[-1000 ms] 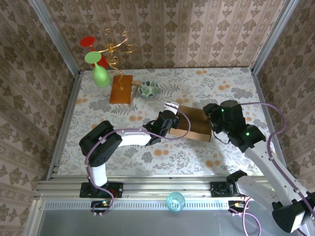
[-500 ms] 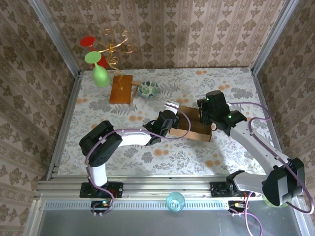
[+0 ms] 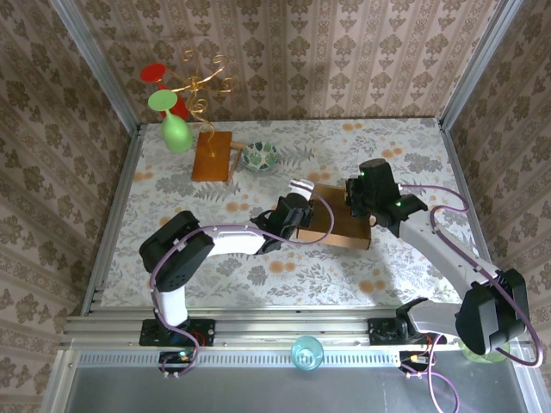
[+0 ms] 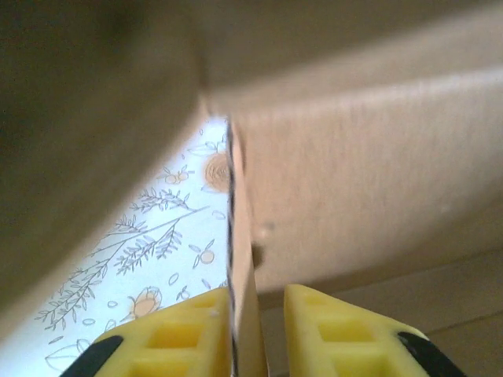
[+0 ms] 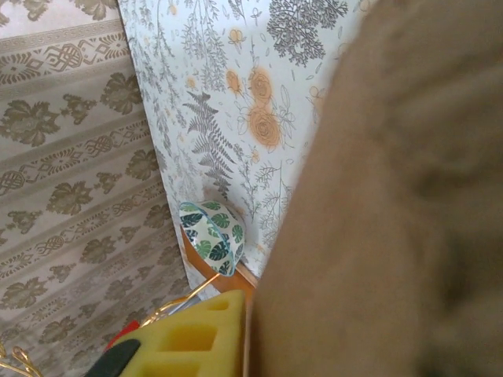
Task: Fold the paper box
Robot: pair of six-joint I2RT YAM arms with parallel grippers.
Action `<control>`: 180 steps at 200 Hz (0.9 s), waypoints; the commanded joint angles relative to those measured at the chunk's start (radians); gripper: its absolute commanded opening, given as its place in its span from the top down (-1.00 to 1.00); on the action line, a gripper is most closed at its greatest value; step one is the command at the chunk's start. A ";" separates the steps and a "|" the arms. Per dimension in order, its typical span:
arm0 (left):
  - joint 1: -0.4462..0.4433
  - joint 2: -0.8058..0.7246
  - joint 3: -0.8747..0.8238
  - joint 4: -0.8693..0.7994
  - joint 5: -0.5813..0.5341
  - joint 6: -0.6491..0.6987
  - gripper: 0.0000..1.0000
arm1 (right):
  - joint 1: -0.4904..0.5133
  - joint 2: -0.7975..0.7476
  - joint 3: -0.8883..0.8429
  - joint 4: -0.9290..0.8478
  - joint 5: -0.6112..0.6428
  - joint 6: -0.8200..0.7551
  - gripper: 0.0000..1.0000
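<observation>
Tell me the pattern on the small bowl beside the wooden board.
The small bowl is white with a green leaf print, clearest in the right wrist view.

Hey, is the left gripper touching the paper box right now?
Touching. In the left wrist view a wall of the paper box stands between the left gripper fingers, flush against one of them.

The paper box point(image 3: 337, 225) is plain light brown — the tablecloth point(image 3: 387, 146) white, with orange blossoms.
</observation>
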 commanded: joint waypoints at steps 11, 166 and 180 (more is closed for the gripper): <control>-0.007 -0.020 -0.006 -0.060 0.008 -0.021 0.30 | -0.002 -0.008 -0.034 0.007 -0.011 0.030 0.83; -0.015 -0.635 -0.244 -0.360 0.175 -0.274 -0.01 | 0.010 -0.095 -0.155 0.049 -0.043 0.004 1.00; 0.024 -0.677 -0.239 -0.416 0.194 -0.345 -0.02 | 0.011 -0.101 -0.163 0.050 -0.047 -0.012 1.00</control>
